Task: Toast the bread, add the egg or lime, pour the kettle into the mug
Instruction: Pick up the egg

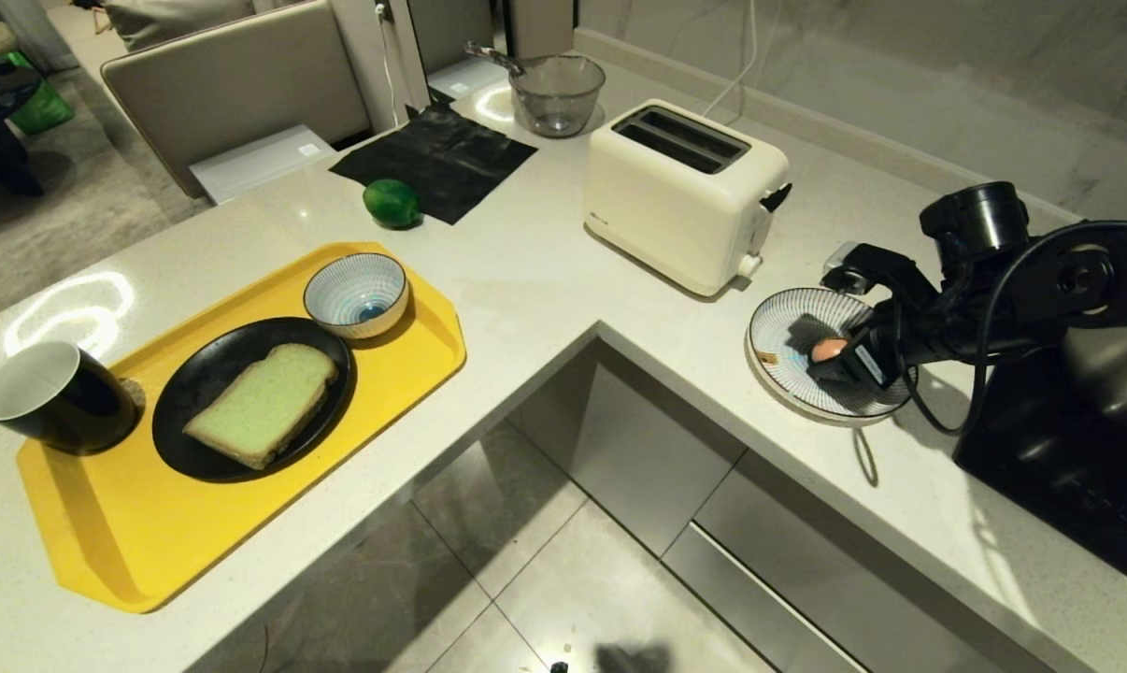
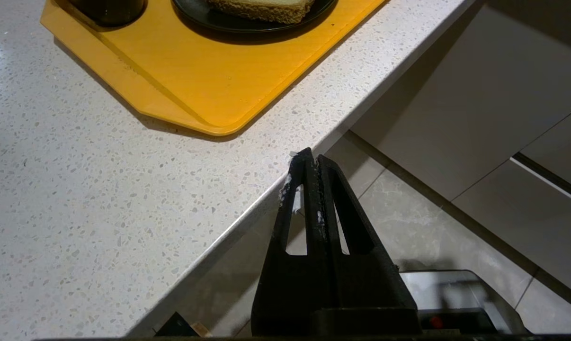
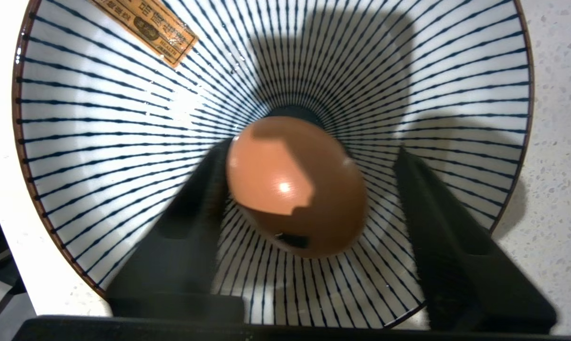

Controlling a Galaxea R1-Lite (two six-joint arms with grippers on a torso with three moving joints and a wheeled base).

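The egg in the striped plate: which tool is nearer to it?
Right. The right tool straddles the egg over the striped plate; the left tool hangs shut off the counter edge near the yellow tray.

Right gripper [image 3: 309,175] sits low inside the striped plate [image 1: 778,322], fingers straddling the egg [image 3: 295,187]; one finger is against the shell, a gap shows at the other. You have open counter [image 1: 526,271] between plate and yellow tray [image 1: 134,533]. The toaster [image 1: 680,192] stands close behind the plate. The lime [image 1: 392,202] and glass bowl [image 1: 557,93] sit beyond.
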